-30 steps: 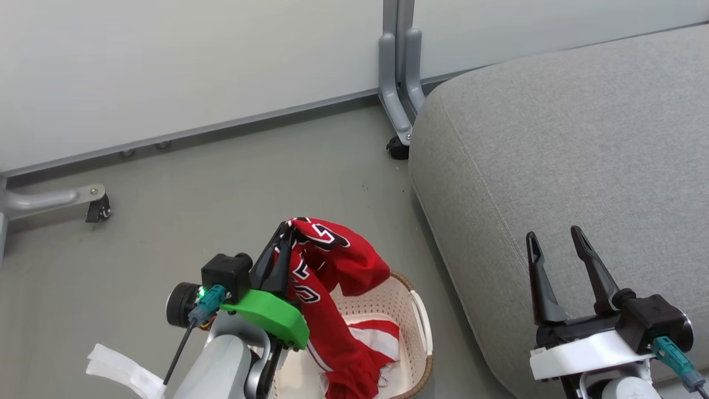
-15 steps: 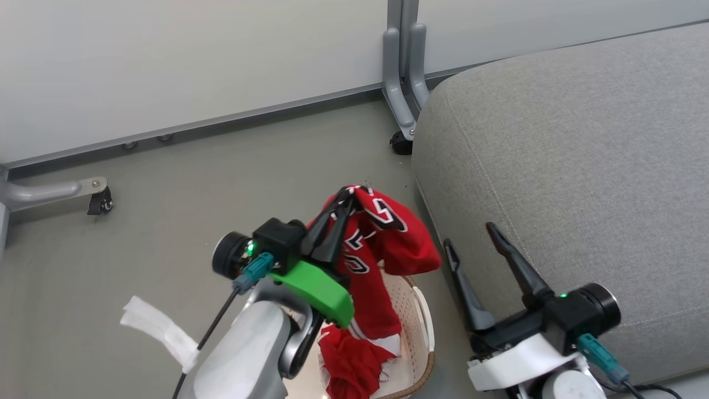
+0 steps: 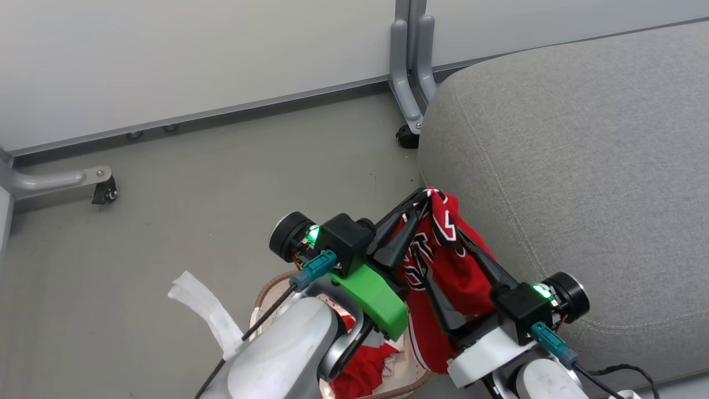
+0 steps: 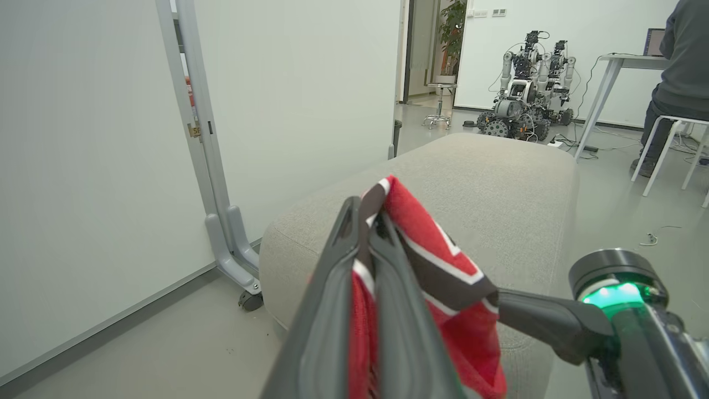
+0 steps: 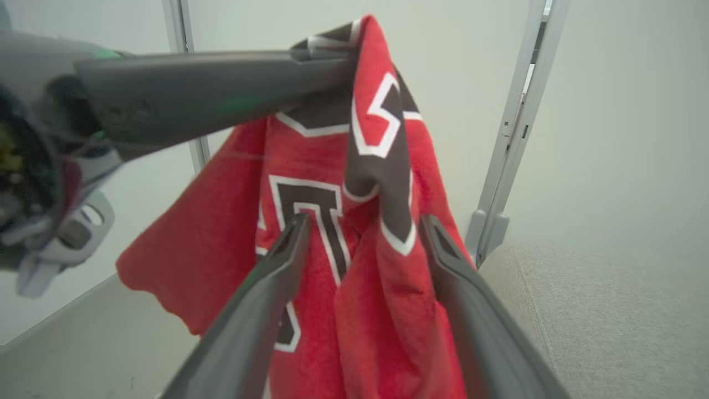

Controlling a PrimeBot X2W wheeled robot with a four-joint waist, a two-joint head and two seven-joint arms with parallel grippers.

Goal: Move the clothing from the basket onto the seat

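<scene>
Head view: the left gripper is pinched tight on the numbered red garment, held up beside the rounded corner of the seat, which fills 1 to 4 o'clock. The right gripper is spread wide astride the hanging cloth, gripping nothing. Open floor runs from 9 to 11 o'clock. At 6 o'clock the basket, largely hidden by the arms, seems to hold the striped garment.

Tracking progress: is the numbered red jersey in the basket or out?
Lifted out: the red jersey with black-and-white numerals hangs from the shut left gripper above the cream perforated basket; whether its hem clears the rim, cannot tell.
</scene>
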